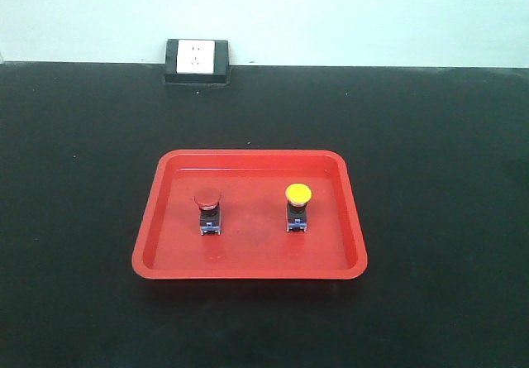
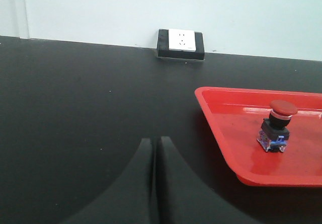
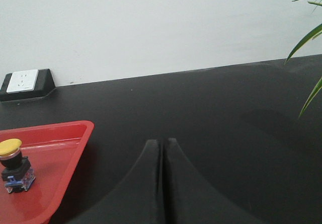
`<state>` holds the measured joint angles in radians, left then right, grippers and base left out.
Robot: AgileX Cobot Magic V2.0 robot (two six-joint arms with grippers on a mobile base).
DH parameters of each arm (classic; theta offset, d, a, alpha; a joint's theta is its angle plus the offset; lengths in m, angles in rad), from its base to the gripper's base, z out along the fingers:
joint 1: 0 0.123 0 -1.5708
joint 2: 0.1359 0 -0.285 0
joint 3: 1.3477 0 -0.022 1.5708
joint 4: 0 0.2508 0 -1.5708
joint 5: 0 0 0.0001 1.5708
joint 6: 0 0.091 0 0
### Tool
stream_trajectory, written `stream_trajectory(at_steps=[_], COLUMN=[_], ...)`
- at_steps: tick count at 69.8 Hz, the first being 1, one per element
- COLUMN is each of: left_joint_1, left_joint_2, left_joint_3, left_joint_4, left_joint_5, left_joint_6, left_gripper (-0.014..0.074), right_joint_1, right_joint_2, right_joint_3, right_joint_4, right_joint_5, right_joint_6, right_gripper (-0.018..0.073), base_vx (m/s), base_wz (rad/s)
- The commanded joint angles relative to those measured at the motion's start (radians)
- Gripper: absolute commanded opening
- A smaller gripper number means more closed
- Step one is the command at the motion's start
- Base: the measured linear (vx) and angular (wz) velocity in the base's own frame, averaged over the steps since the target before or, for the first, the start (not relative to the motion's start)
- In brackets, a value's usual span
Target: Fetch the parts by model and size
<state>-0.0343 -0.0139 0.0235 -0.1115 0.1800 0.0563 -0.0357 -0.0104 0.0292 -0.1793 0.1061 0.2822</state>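
We find the red button and the yellow button standing upright inside the red tray, side by side and well apart, red toward the tray's left half, yellow toward its right. Each cap sits on a black body with a blue-grey base that rests on the tray floor. Neither button touches the tray wall or the other button.

In the left wrist view we see only the red button and the tray's left part; the tray is cut off by the right edge of the picture. In the right wrist view we see only the yellow button, with the tray cut off at the left and bottom edges. The small markings on the button bases are too fine to read.

The left gripper shows its two dark fingers pressed together with only a thin seam between them; it holds nothing and hangs over bare table to the left of the tray. The right gripper is likewise closed down to a thin seam, empty, to the right of the tray.

The tray lies on a black table, with open surface on all sides. At the table's far edge a wall socket stands against the pale wall. Green plant leaves enter the right wrist view at its right edge.
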Motion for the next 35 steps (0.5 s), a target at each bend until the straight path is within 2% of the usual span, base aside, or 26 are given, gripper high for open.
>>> stream_trajectory(at_steps=[1, 35], left_joint_1=[-0.001, -0.001], left_joint_2=[-0.006, -0.006], left_joint_3=[-0.003, -0.003], left_joint_4=[-0.009, -0.009], left_joint_5=[-0.081, -0.081], left_joint_6=[-0.002, -0.002], left_gripper=[-0.0006, -0.0006], right_joint_1=[-0.001, -0.001], right_joint_2=[-0.018, -0.018], right_joint_3=[0.007, 0.007], right_joint_4=[-0.004, -0.004], right_joint_5=[-0.071, -0.071], right_joint_6=[-0.002, -0.002], right_gripper=[-0.0005, -0.0005], base_vx=[0.00, 0.00], base_wz=[0.00, 0.00])
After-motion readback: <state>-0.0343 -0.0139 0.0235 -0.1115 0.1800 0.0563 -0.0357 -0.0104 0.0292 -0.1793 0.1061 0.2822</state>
